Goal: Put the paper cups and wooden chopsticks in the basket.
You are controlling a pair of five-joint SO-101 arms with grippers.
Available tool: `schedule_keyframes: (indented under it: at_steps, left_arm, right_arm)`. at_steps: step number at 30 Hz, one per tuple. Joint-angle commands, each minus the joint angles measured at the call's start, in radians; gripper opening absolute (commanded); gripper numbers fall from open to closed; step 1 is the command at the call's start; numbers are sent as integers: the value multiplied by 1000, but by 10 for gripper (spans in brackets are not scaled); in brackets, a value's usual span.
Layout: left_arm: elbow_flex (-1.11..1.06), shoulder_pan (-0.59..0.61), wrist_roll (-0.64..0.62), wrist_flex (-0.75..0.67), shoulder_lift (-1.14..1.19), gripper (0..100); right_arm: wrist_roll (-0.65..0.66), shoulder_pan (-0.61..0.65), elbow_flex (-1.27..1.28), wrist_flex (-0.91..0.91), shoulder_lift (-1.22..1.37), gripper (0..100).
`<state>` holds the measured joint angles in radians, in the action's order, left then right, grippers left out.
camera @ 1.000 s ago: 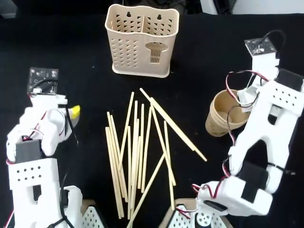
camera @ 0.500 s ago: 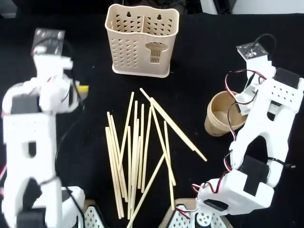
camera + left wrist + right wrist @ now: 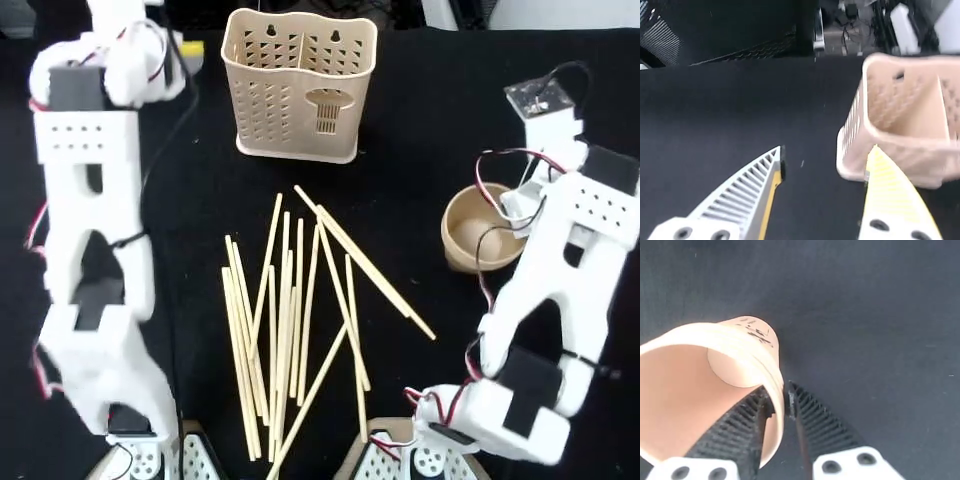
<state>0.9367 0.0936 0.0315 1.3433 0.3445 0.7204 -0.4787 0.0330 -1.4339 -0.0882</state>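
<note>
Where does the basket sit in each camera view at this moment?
High view: the basket stands at top centre, beyond the chopsticks.
Left wrist view: it stands just past the open left tool, beside its yellow finger.
Right wrist view: here the right tool grips the paper cup instead.
Shared landmark: the black tabletop.

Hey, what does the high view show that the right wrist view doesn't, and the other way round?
The high view adds the basket, the loose chopsticks and both arms. The right wrist view adds the right gripper pinching the wall of the paper cup, one finger inside, one outside. Both share that cup and the black table.
</note>
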Motion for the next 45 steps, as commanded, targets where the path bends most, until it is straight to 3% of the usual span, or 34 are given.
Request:
schedule_keyframes:
  at_steps: [1,9,15,23,31,40,45]
  left_arm:
    - [262,-39,-25,5,130,274]
    - [484,-122,-17,2,356,274]
    - [504,-119,49,2,476,274]
    - [539,-90,46,11,503,273]
    - [539,-99,46,143,505,27]
    - [549,-124,41,321,502,30]
    - [549,-168,-80,402,502,30]
  right_arm:
    - [-38,-6,-42,9,-87,12]
    - [-40,44,94,66,-143,12]
    - [-106,48,153,138,-254,12]
    - [-195,48,147,137,-407,12]
    - [-330,49,67,133,-489,12]
    - [-473,176,-101,129,-490,12]
    - [-531,213,-128,138,-490,12]
